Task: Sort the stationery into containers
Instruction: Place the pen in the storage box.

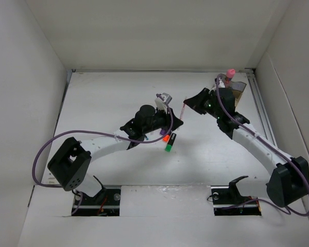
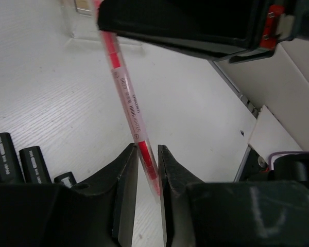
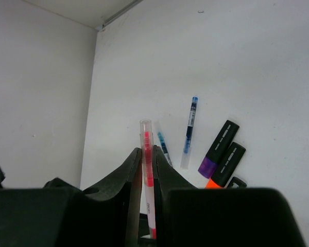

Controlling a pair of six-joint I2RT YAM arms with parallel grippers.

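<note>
A red highlighter pen hangs in the air between both grippers. My right gripper is shut on the pen near its clear cap. My left gripper has its jaws close around the pen's other end, and the right gripper shows above it. On the table below lie a blue pen, a teal pen, a purple-tipped marker and an orange-tipped marker. The smoky-brown organiser stands at the far right with the pink-capped bottle in it.
The orange marker and a green-tipped marker lie just under my left gripper, well away from my right gripper. White walls enclose the table on the left, back and right. Purple cables loop off both arms.
</note>
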